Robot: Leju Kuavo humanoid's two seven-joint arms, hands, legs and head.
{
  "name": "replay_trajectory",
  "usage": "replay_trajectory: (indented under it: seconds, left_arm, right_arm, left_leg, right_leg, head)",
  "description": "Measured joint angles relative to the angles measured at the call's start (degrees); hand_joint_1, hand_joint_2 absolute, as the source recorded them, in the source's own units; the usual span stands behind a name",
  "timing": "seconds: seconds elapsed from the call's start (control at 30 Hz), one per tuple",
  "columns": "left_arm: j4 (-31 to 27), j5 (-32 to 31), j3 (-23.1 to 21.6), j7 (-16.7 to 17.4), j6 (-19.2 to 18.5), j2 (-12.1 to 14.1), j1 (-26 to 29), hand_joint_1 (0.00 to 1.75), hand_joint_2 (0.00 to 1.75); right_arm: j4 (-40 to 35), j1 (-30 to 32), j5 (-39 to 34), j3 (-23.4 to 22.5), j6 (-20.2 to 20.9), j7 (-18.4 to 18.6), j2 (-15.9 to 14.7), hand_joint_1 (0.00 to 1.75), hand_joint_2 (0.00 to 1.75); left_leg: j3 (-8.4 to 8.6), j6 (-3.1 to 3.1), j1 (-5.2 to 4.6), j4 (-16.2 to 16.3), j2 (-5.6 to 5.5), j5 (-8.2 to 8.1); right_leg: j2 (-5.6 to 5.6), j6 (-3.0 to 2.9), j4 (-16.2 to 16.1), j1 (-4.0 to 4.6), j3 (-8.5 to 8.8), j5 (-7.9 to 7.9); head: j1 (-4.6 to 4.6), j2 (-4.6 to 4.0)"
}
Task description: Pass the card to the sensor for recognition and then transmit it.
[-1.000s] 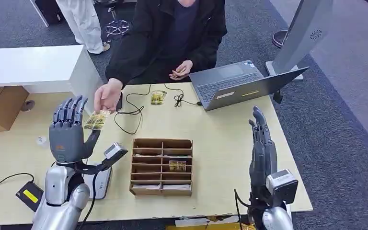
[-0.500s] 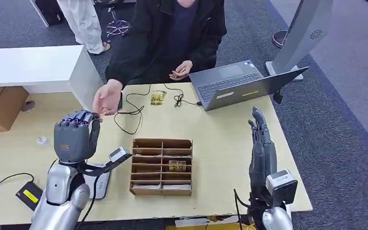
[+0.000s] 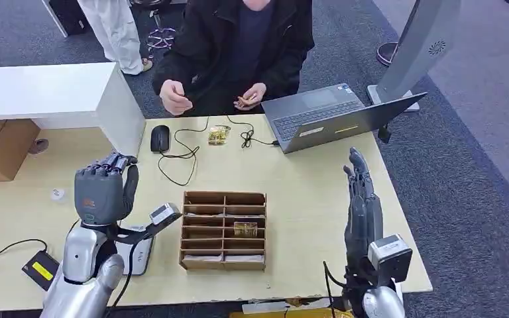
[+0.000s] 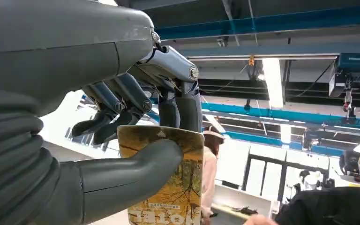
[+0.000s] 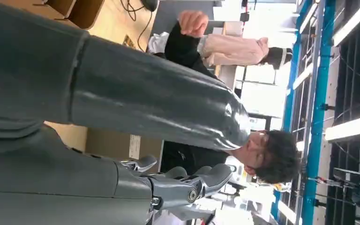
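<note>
My left hand (image 3: 103, 189) is raised over the table's left side with its fingers curled in. In the left wrist view that hand (image 4: 89, 75) pinches a yellow card (image 4: 183, 187) with an autumn tree picture between thumb and fingers. In the head view the card is hidden behind the fingers. A white flat device (image 3: 138, 255) lies on the table below my left wrist. My right hand (image 3: 362, 199) stands upright near the table's right edge, fingers straight and holding nothing; the right wrist view shows it (image 5: 122, 98) close up.
A wooden compartment box (image 3: 224, 229) with a card (image 3: 245, 229) in one slot sits at the front middle. Behind it lie a mouse (image 3: 160, 138), cables, loose cards (image 3: 218, 134) and a laptop (image 3: 325, 116). A person in black (image 3: 238, 46) sits opposite, both hands drawn back.
The person put the card against my open left hand, my fingers closed on it, and the person's hand pulled back to their chest. My right hand has stayed still.
</note>
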Motion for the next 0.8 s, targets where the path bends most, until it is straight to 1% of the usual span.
replay_trajectory:
  seconds: [0.07, 0.1, 0.2, 0.3, 0.33, 0.37, 0.47, 0.57, 0.6, 0.63, 0.67, 0.73, 0.8]
  left_arm:
    - [0.0, 0.9, 0.0, -0.5, 0.0, 0.0, 0.0, 1.75, 1.75]
    - [0.0, 2.0, 0.0, -1.3, 0.0, 0.0, 0.0, 1.75, 1.75]
    - [-0.1, 7.1, 0.0, -5.0, 0.0, -0.6, 0.2, 1.75, 1.75]
    - [-0.4, 14.1, 0.1, -9.2, 0.0, -1.6, 0.6, 1.75, 1.75]
    - [-0.7, 18.6, 0.3, -11.2, 0.1, -2.1, 1.0, 1.75, 1.75]
    - [-1.0, 22.1, 0.3, -12.4, 0.1, -2.4, 1.4, 1.75, 1.75]
    - [-2.5, 35.2, 0.3, -14.5, 0.1, -3.0, 3.3, 1.75, 1.75]
    - [-4.4, 44.7, 0.3, -16.3, 0.1, -3.0, 5.9, 1.75, 1.75]
    - [-4.9, 46.7, 0.3, -16.8, 0.0, -3.0, 6.8, 1.75, 1.75]
    - [-5.9, 50.4, 0.3, -17.8, -0.6, -3.0, 7.8, 1.75, 1.75]
    - [-6.6, 52.8, 0.3, -18.5, -1.3, -3.0, 8.7, 1.75, 1.75]
    - [-8.0, 55.8, 0.3, -19.7, -2.9, -3.0, 10.4, 1.75, 1.75]
    - [-9.2, 59.1, 0.3, -20.8, -5.4, -2.8, 11.9, 1.75, 1.75]
  right_arm:
    - [0.0, 0.0, 0.0, 0.0, -0.1, 0.0, 0.0, 0.00, 0.00]
    - [0.0, 0.0, 0.0, 0.0, -0.2, 0.0, 0.0, 0.00, 0.00]
    - [0.0, 0.2, 0.0, 0.0, -0.5, 0.0, 0.0, 0.00, 0.00]
    - [0.0, 0.5, 0.0, 0.0, -0.9, 0.0, 0.0, 0.00, 0.00]
    - [-0.1, 0.8, 0.1, 0.0, -1.0, 0.0, 0.0, 0.00, 0.00]
    - [-0.2, 1.0, 0.2, 0.0, -1.2, 0.0, 0.0, 0.00, 0.00]
    - [-0.5, 2.0, 0.7, -0.1, -1.8, -0.1, 0.0, 0.00, 0.00]
    - [-1.2, 3.1, 1.2, -0.6, -2.3, -0.1, 0.0, 0.00, 0.00]
    - [-1.3, 3.4, 1.3, -0.7, -2.5, -0.1, 0.0, 0.00, 0.00]
    - [-1.6, 3.8, 1.5, -0.9, -2.8, -0.1, 0.0, 0.00, 0.00]
    - [-1.8, 4.1, 1.7, -1.1, -2.8, -0.1, 0.0, 0.00, 0.00]
    - [-2.1, 4.5, 1.7, -1.3, -2.9, -0.1, 0.0, 0.00, 0.00]
    - [-2.2, 4.7, 1.5, -1.4, -2.7, -0.1, 0.0, 0.00, 0.00]
  left_leg:
    - [0.00, 0.00, 0.00, 0.0, 0.00, 0.00]
    - [0.00, 0.00, 0.00, 0.0, 0.00, 0.00]
    - [-0.01, 0.00, 0.00, 0.0, -0.01, 0.00]
    - [-0.02, 0.00, 0.00, 0.0, -0.01, 0.00]
    - [-0.02, 0.00, 0.00, 0.0, -0.01, 0.00]
    - [-0.02, 0.00, 0.00, 0.0, -0.01, -0.01]
    - [-0.02, 0.01, 0.00, 0.0, 0.00, -0.02]
    - [-0.02, 0.00, 0.00, 0.0, 0.00, -0.04]
    - [-0.02, 0.00, 0.01, 0.0, 0.00, -0.05]
    - [-0.02, 0.00, 0.01, 0.0, 0.00, -0.05]
    - [-0.02, 0.00, 0.01, 0.0, 0.00, -0.05]
    - [-0.03, 0.00, 0.01, 0.0, 0.00, -0.05]
    - [-0.03, 0.00, 0.00, 0.0, 0.00, -0.05]
  right_leg:
    - [0.00, 0.00, 0.0, 0.00, 0.00, 0.00]
    - [0.00, 0.00, 0.0, 0.00, 0.00, 0.00]
    - [-0.01, 0.00, 0.0, 0.00, 0.00, 0.00]
    - [-0.01, 0.00, 0.0, 0.00, 0.01, 0.00]
    - [-0.01, 0.00, 0.0, 0.00, 0.01, 0.00]
    - [-0.01, 0.00, 0.0, 0.00, 0.01, 0.00]
    - [0.00, 0.00, 0.0, 0.00, 0.00, 0.00]
    - [0.00, 0.00, 0.0, -0.01, 0.00, -0.02]
    - [0.00, -0.01, 0.0, 0.00, 0.00, -0.02]
    - [-0.01, -0.01, 0.0, 0.00, 0.00, -0.03]
    - [-0.01, -0.01, 0.0, 0.00, 0.00, -0.03]
    - [-0.01, -0.01, 0.0, 0.00, 0.00, -0.04]
    - [-0.01, -0.01, 0.0, 0.00, 0.00, -0.04]
  head:
    - [0.00, 0.00]
    - [0.00, 0.00]
    - [0.00, 0.00]
    - [0.00, 0.00]
    - [0.02, 0.00]
    - [0.00, 0.00]
    - [0.00, 0.00]
    - [0.00, 0.00]
    - [0.00, 0.00]
    - [0.00, 0.00]
    - [0.00, 0.00]
    - [0.00, 0.00]
    - [0.00, 0.00]
